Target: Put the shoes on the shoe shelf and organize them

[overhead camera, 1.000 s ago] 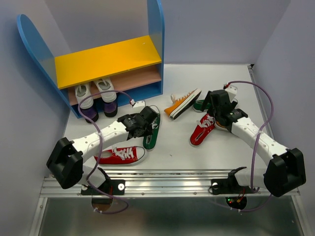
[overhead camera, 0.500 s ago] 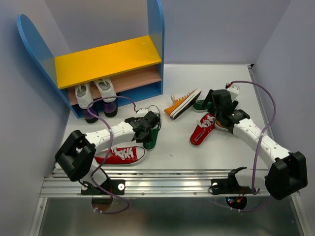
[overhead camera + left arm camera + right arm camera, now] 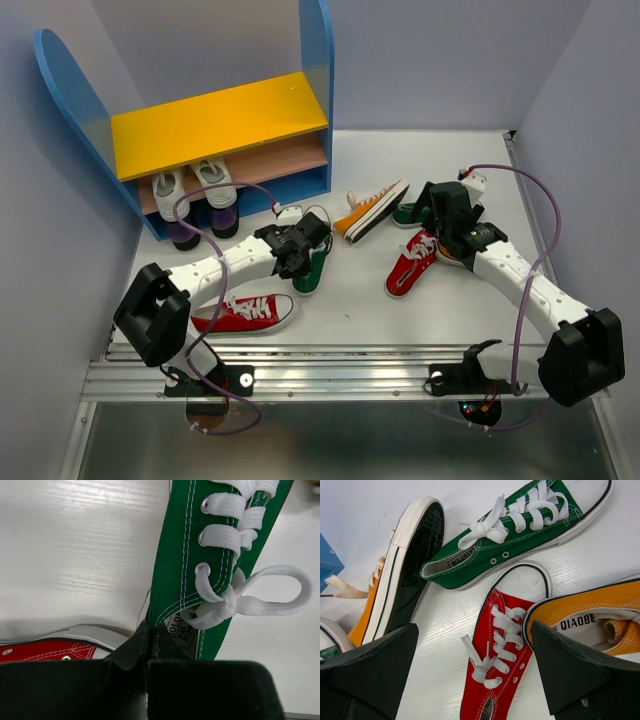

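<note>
My left gripper is shut on the side wall of a green shoe, the thin canvas pinched between the jaws at the collar; the green shoe lies on the table with its laces pointing away. A red shoe lies near the front beside it. My right gripper hangs open over a cluster: a second green shoe, a red shoe, an orange shoe and an orange shoe on its side. Nothing sits between the right gripper's fingers. The shoe shelf stands at the back left.
Two white shoes stand on the shelf's lower board, with two purple shoes under it. The tall blue side panel rises close to the orange shoe lying on its side. Walls close in on the left and right; a metal rail runs along the front.
The left gripper has closed on the green shoe's collar and shifted slightly back and right with it. The right arm has barely moved and stays open.
</note>
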You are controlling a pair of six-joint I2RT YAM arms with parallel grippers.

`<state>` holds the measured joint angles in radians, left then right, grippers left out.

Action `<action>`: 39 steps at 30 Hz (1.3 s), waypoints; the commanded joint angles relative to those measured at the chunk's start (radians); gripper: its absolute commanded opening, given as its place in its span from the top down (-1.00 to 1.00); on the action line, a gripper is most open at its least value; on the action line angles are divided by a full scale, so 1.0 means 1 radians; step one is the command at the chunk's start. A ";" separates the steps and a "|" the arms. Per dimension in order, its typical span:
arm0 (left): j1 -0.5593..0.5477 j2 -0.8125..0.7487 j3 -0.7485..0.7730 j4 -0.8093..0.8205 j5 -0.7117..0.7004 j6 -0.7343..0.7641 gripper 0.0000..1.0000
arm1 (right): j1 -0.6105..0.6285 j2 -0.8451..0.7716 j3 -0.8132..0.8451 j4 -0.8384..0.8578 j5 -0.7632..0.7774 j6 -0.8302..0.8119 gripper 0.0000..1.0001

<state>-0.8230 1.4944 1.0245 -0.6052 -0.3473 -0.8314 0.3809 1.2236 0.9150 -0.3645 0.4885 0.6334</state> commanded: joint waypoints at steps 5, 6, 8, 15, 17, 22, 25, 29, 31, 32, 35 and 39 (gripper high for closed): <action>0.016 -0.042 0.152 -0.018 -0.073 -0.101 1.00 | 0.001 -0.013 0.005 0.044 -0.002 -0.003 -1.00; 0.022 -0.037 0.157 -0.016 -0.076 -0.107 1.00 | 0.001 -0.015 0.005 0.044 -0.001 -0.004 -1.00; 0.047 -0.026 0.161 -0.001 -0.070 -0.106 1.00 | 0.001 -0.015 0.007 0.045 -0.004 -0.008 -1.00; 0.113 0.047 0.262 0.018 -0.071 -0.094 1.00 | 0.001 -0.016 0.013 0.045 -0.010 -0.014 -1.00; 0.123 0.072 0.282 0.039 -0.090 -0.084 1.00 | 0.001 -0.018 0.012 0.044 -0.014 -0.015 -1.00; 0.163 0.182 0.379 0.070 -0.097 -0.077 1.00 | 0.001 -0.033 0.010 0.042 -0.021 -0.023 -1.00; 0.177 0.230 0.429 0.087 -0.114 -0.074 1.00 | 0.001 -0.049 0.010 0.036 -0.015 -0.028 -1.00; 0.194 0.288 0.483 0.107 -0.124 -0.072 1.00 | 0.001 -0.062 0.018 0.013 -0.010 -0.032 -1.00; 0.205 0.303 0.506 0.113 -0.122 -0.069 1.00 | 0.001 -0.067 0.019 0.007 -0.010 -0.032 -1.00; 0.208 0.317 0.513 0.119 -0.125 -0.071 1.00 | 0.001 -0.070 0.021 0.003 -0.011 -0.032 -1.00; 0.216 0.334 0.525 0.125 -0.142 -0.078 1.00 | 0.001 -0.072 0.025 -0.007 -0.016 -0.029 -1.00; 0.226 0.352 0.528 0.160 -0.154 -0.074 1.00 | 0.001 -0.076 0.028 -0.014 -0.016 -0.028 -1.00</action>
<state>-0.6086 1.8580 1.4864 -0.5423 -0.4183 -0.8978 0.3809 1.1751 0.9150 -0.3706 0.4732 0.6167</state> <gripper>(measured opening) 0.059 0.999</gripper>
